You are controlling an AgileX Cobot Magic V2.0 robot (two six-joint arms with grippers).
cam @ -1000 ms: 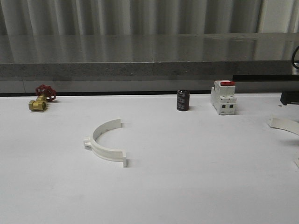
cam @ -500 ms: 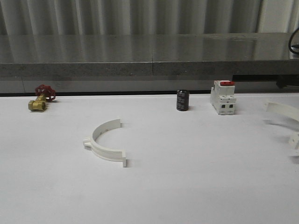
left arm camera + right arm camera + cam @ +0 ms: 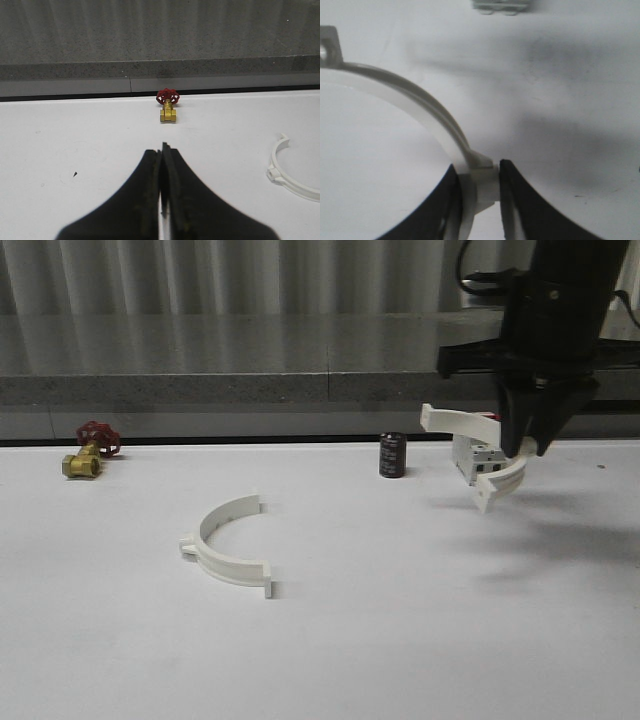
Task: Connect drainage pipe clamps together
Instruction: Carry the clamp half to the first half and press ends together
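Right gripper pinching held clamp half at mid-arc, lifted before the breaker; opening toward nine o'clock. Left gripper pressed together. Second clamp half flat on table, opening toward two o'clock

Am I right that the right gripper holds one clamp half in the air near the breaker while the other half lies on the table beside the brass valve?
Not quite. The right gripper does hold one clamp half aloft by the breaker, but the front view shows the other half lying mid-table, well apart from the brass valve.
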